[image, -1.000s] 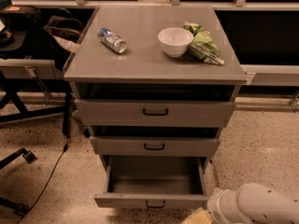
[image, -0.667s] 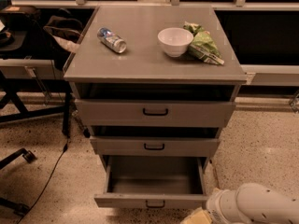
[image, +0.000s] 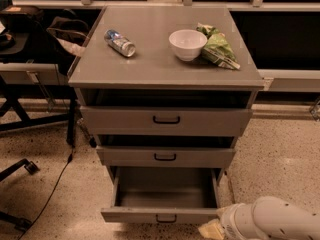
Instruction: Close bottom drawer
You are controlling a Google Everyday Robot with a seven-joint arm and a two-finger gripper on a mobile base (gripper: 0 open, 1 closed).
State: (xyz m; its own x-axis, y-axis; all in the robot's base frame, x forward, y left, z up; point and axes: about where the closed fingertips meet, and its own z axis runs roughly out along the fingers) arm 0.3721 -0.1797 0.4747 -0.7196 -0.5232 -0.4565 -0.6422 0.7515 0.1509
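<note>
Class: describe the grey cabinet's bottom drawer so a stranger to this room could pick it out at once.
Find the grey metal cabinet with a white bowl on top; three drawers stack down its front. The bottom drawer is lowest, with the robot's end effector near its right front corner. Unlike the two above, it is pulled far out and has the narrowest front.

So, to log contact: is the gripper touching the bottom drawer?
Cannot tell. Camera view: the gripper sits low right, by the right front corner of the bottom drawer; neither contact nor gap shows plainly.
</note>
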